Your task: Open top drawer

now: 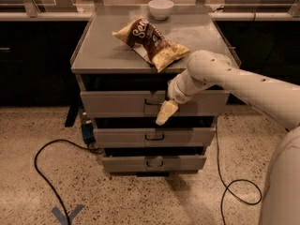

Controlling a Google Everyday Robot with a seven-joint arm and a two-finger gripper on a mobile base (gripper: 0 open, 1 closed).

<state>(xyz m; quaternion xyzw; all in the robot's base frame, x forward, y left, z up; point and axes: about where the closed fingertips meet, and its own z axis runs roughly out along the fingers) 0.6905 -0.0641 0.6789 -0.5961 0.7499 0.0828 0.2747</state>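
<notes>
The top drawer (117, 103) is the widest of three grey drawers in a grey metal cabinet, with a small dark wire handle (152, 102) at its centre. Its front stands slightly out from the cabinet. My gripper (166, 112) hangs from the white arm that comes in from the right. It is right in front of the drawer face, just right of and below the handle, pointing down and left.
A chip bag (150, 43) and a white bowl (161, 7) lie on the cabinet top (101, 53). Two narrower drawers (154, 137) sit below. Black cables (47, 172) run over the speckled floor at left and right. Dark counters stand behind.
</notes>
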